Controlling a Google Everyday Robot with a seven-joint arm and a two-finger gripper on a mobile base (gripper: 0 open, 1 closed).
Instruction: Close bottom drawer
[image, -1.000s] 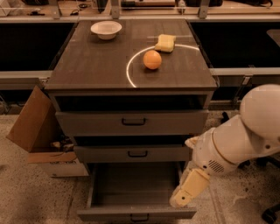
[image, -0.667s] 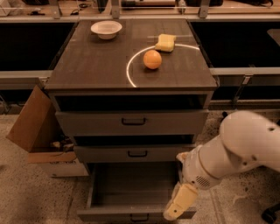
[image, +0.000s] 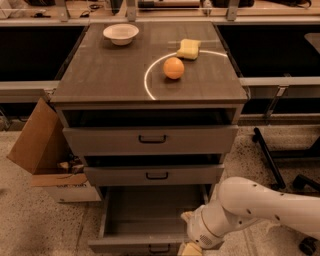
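The bottom drawer (image: 145, 215) of the grey three-drawer cabinet stands pulled far out, showing its plain grey inside. Its slim front panel (image: 125, 247) with a small dark handle (image: 159, 248) lies at the bottom edge of the camera view. My gripper (image: 189, 235) sits at the end of the white arm, at the drawer's front right corner, just above the front panel. Its tan fingers (image: 188, 216) point down and partly leave the view.
The top drawer (image: 150, 140) and middle drawer (image: 154, 175) stand slightly out. On the cabinet top are a white bowl (image: 121, 33), an orange (image: 173, 68) and a yellow sponge (image: 189, 48). An open cardboard box (image: 42, 150) stands left of the cabinet. Chair legs (image: 272, 160) are at right.
My arm has swung down and left, bringing the gripper from beside the drawer's right edge to its front right corner. The drawer has not visibly moved.
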